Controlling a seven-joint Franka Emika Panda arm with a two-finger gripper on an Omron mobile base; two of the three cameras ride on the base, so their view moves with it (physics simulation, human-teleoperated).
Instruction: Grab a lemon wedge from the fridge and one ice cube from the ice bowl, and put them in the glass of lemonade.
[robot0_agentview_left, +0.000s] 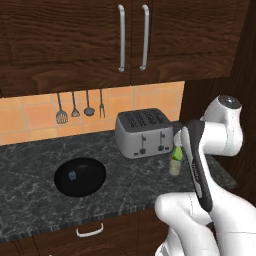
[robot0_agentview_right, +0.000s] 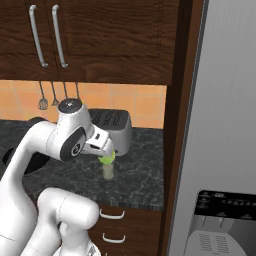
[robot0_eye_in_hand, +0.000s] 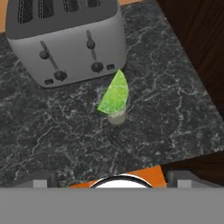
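The fingers stand wide apart at the bottom of the hand view and hold nothing. Just above them, at frame centre, the wedge sits on the rim of the glass, in front of the toaster. In the left base view the bowl lies lower left on the counter, with the cube inside, well apart from the glass. The cube is likely light, hard and slippery; I would pinch it across two flat faces, gently and squarely, so it does not squirt out.
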